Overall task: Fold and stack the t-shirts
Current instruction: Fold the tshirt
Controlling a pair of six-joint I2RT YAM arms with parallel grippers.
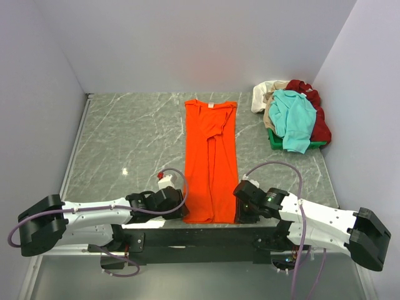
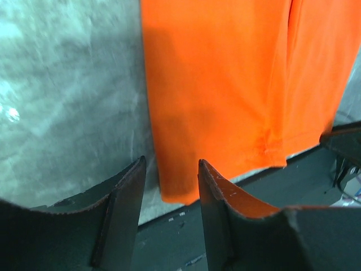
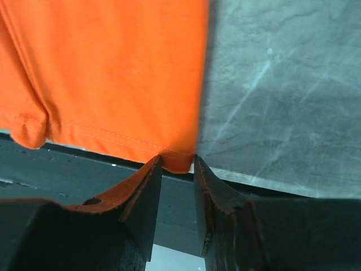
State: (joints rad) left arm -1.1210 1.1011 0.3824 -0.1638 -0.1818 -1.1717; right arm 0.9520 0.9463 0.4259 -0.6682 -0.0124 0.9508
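A bright orange t-shirt (image 1: 210, 162) lies flat on the marble table, folded into a long narrow strip with its neck at the far end and its hem at the near edge. My left gripper (image 1: 182, 211) sits at the hem's left corner. In the left wrist view its jaws (image 2: 171, 162) stand apart, with the orange corner (image 2: 175, 192) between and just beyond the tips. My right gripper (image 1: 240, 209) is at the hem's right corner. Its fingertips (image 3: 178, 160) flank the corner of the stitched hem (image 3: 180, 161), and a clear gap shows between the fingers.
At the back right, teal (image 1: 292, 119), dark red (image 1: 319, 122) and cream (image 1: 265, 94) shirts are heaped over a green bin (image 1: 275, 142). White walls close in the table on three sides. A dark rail (image 1: 206, 234) runs along the near edge under the hem.
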